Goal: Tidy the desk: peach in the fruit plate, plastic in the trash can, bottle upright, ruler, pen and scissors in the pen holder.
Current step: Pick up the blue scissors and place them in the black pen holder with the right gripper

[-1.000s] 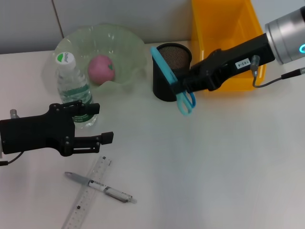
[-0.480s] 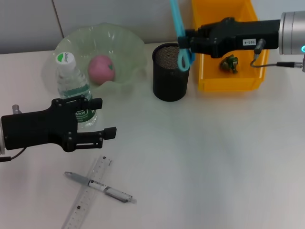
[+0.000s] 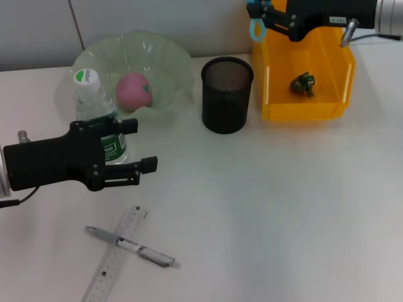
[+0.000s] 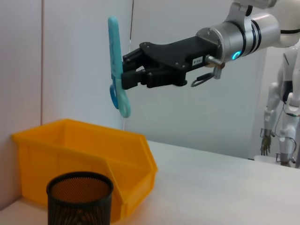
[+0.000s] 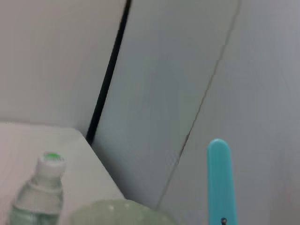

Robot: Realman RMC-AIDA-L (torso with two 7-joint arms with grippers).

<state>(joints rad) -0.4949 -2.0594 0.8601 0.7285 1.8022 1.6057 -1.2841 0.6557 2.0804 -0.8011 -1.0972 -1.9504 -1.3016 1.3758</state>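
Observation:
My right gripper [image 3: 269, 15] is shut on the light blue scissors [image 3: 255, 28], high above the back edge of the desk [image 3: 271, 207]. In the left wrist view the right gripper [image 4: 126, 77] holds the scissors [image 4: 114, 56] upright, blade cover up, above the trash can [image 4: 122, 154] and the pen holder [image 4: 79, 199]. The black mesh pen holder [image 3: 223, 113] stands beside the yellow trash can [image 3: 302, 111], which holds crumpled green plastic [image 3: 303, 83]. The peach [image 3: 133, 92] lies in the fruit plate [image 3: 173, 60]. The bottle [image 3: 89, 100] stands upright, with my open left gripper [image 3: 141, 146] right beside it. The ruler [image 3: 116, 257] and pen [image 3: 133, 247] lie crossed near the front.
The right wrist view shows the scissors' blade cover [image 5: 219, 183], the bottle [image 5: 42, 197] and the rim of the fruit plate [image 5: 122, 212] before a grey wall. That wall runs just behind the plate and the bin.
The right gripper has lifted the scissors from beside the pen holder up and back, turning them upright over the bin's far left corner. The left gripper has drifted slightly up and right.

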